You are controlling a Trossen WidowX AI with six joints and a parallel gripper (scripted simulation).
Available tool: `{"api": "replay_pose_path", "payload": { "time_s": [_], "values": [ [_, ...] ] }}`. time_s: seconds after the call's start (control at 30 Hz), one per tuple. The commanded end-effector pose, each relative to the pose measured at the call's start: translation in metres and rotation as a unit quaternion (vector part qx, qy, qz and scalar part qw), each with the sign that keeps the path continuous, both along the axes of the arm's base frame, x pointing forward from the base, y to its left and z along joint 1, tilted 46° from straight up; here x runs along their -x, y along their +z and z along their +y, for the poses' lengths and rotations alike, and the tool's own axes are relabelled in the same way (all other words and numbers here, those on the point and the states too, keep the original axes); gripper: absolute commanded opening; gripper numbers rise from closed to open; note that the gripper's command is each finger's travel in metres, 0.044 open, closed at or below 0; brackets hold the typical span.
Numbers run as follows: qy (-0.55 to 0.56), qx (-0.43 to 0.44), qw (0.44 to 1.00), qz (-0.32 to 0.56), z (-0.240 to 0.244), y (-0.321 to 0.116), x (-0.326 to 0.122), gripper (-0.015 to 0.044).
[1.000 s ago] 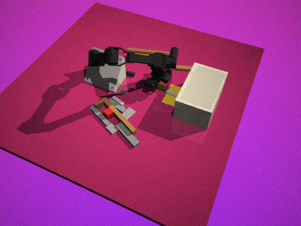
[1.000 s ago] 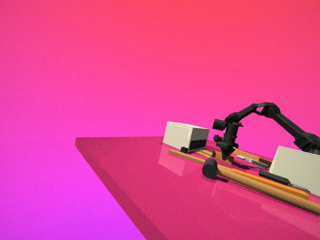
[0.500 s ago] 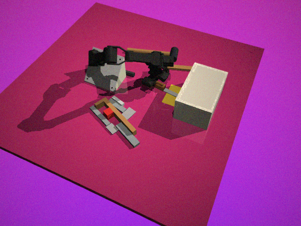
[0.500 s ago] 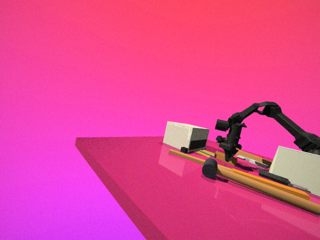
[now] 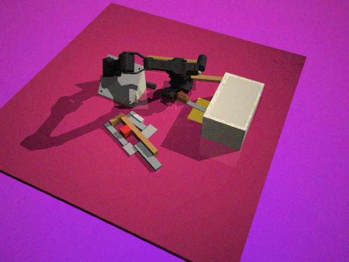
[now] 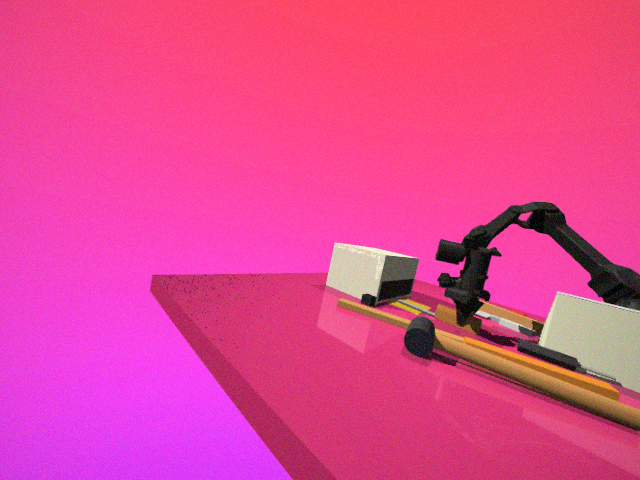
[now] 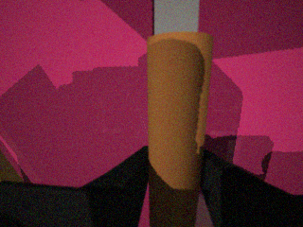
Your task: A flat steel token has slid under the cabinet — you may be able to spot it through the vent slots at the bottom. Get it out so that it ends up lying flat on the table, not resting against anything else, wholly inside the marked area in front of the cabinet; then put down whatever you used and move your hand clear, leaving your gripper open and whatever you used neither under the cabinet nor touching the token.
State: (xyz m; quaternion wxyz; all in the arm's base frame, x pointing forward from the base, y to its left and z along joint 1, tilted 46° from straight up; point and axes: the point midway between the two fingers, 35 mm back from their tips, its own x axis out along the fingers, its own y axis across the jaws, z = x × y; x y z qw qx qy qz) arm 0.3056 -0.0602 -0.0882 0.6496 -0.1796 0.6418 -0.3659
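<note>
My gripper point(image 5: 176, 95) point(image 6: 466, 319) point(image 7: 172, 152) is shut on the wooden handle point(image 5: 183, 97) point(image 7: 177, 104) of a tool, low over the table. Its flat grey blade point(image 5: 196, 106) point(image 7: 176, 16) points away from me, crosses above the yellow marked area point(image 5: 194, 115) and reaches the front of the white cabinet point(image 5: 234, 101) point(image 6: 352, 271). The far end of the blade is hidden by the cabinet in the top view; whether it is underneath cannot be told. The steel token cannot be seen in any view.
A wooden stick point(image 5: 206, 78) point(image 6: 364, 310) with a black tip lies by the cabinet's side. A mallet-like tool point(image 6: 516, 369), an orange bar point(image 6: 547, 365) and a black-handled tool point(image 6: 547, 355) lie beside the arm's base point(image 5: 119, 87). Opposite are a red block point(image 5: 125, 131), wooden bars point(image 5: 139, 135) and grey pieces point(image 5: 149, 158).
</note>
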Motion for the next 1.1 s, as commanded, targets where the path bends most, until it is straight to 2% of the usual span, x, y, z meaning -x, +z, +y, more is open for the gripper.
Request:
{"api": "replay_pose_path", "payload": {
  "time_s": [0.0, 1.07],
  "values": [
    [-0.002, 0.000, 1.000, 0.002, 0.001, -0.001, 0.008, 0.0000],
    [-0.002, -0.001, 1.000, 0.003, 0.013, -0.008, 0.048, 0.0000]
  ]
}}
